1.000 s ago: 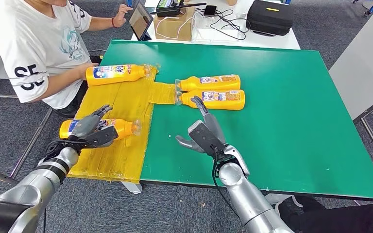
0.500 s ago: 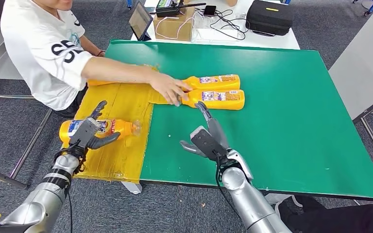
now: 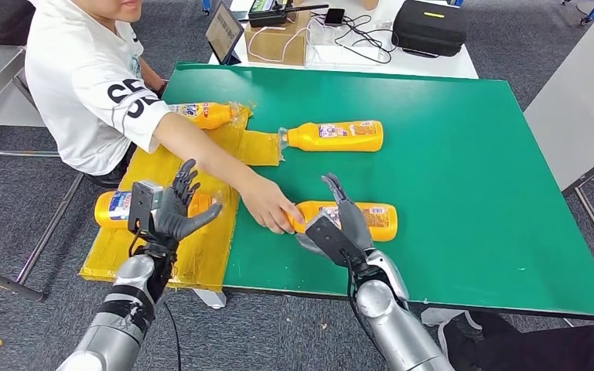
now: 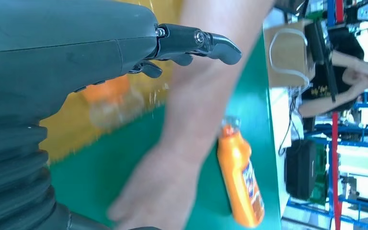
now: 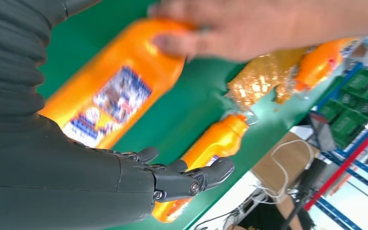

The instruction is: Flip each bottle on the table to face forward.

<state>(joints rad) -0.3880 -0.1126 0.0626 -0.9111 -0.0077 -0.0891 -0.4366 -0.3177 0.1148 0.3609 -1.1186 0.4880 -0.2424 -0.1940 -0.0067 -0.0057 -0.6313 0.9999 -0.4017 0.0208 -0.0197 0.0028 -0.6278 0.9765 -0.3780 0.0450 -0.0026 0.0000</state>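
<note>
**Four bottles lying flat, one under a person's hand**

I am counting four orange bottles, all lying on their sides. The far-left bottle (image 3: 205, 114) at about 11 o'clock is being half hidden by the person's sleeve (image 3: 116, 97), so I cannot read its label. The near-left bottle (image 3: 112, 209) on the yellow mat (image 3: 201, 263) is being covered through its middle by my left hand (image 3: 172, 210), which is hovering above it with fingers spread and holding nothing. The far bottle (image 3: 332, 135) at 12 o'clock is lying in full view on the green table (image 3: 472, 193), cap toward 9 o'clock. The near bottle (image 3: 371, 218) is lying just beyond my right hand (image 3: 339, 226); its cap end is being covered by the person's hand (image 3: 267, 205), and my fingers are crossing in front of its label. That hand is reaching over the bottle with fingers apart, and I cannot tell whether it is touching.

In the right wrist view the near bottle and the person's hand are blurring.
</note>
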